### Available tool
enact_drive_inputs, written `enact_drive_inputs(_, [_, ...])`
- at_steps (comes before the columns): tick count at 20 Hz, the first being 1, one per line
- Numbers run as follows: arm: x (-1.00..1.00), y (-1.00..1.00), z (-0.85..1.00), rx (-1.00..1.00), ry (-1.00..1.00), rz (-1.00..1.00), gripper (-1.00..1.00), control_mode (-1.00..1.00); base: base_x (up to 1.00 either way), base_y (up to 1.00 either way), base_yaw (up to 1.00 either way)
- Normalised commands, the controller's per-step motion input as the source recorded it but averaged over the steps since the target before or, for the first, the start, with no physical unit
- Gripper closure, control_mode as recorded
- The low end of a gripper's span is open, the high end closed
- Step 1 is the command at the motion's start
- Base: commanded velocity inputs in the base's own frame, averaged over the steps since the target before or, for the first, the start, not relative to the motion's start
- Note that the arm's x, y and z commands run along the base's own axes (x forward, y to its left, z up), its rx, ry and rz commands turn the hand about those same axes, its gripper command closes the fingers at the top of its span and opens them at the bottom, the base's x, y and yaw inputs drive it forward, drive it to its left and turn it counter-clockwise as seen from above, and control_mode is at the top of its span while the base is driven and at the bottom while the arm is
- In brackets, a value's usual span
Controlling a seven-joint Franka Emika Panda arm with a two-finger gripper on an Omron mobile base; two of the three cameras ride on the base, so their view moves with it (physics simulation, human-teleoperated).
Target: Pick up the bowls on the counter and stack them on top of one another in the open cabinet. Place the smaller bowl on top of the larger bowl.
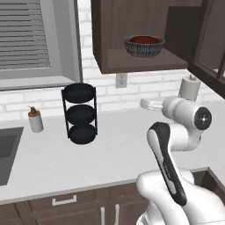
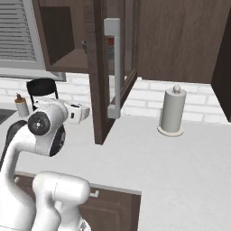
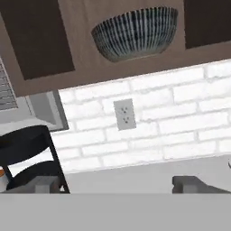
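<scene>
Overhead, both bowls [image 1: 144,45] sit stacked in the cabinet [image 1: 132,61], above the open hand [image 3: 119,184].

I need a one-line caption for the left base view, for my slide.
Red-brown bowl nested in the grey bowl on the cabinet shelf.

Left base view from behind-left, facing the open cabinet [image 1: 140,57] and three-tier rack [image 1: 79,113], right base view from behind-right, sharing both, hand view low, tilted up at the wall outlet [image 3: 124,114].
</scene>
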Motion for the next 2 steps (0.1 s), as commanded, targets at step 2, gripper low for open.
enact_drive_inputs(2, [-1.00,0.71,-1.00,-0.44,0.56,0.25,-1.00,-1.00,0.00,0.00,0.00])
